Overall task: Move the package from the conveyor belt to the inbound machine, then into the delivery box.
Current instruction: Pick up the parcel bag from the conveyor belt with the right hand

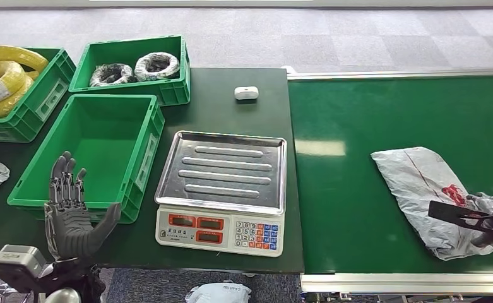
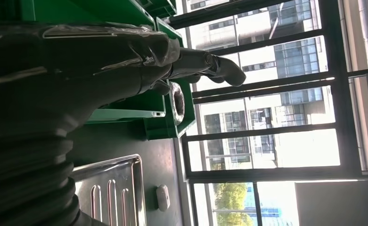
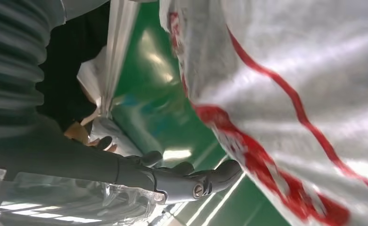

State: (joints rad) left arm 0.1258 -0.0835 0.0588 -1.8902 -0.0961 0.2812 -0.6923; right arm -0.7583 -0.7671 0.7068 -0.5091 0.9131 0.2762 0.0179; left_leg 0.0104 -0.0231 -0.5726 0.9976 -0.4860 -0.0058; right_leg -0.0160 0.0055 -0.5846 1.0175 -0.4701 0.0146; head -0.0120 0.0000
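Left hand (image 1: 70, 211) up at the bench's near left edge, fingers spread wide, holding nothing. Right hand (image 1: 483, 218) at the near end of the grey package (image 1: 420, 183), lying on the conveyor belt (image 1: 357, 208) toward its right edge. Scale (image 1: 221, 189) at the bench's near right, tray bare. Green bin (image 1: 142, 154) just left of it. Far left corner: bin (image 1: 168, 88) with grey coils (image 1: 157, 65), another bin (image 1: 41, 101) with yellow coils (image 1: 0, 79).

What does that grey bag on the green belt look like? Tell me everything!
The package is a soft, crinkly grey plastic mailer bag with a thin red line and red printing. It lies flat and slanted on the green conveyor belt, near its right end. The right hand is at its lower corner, touching it; whether it grips is unclear.
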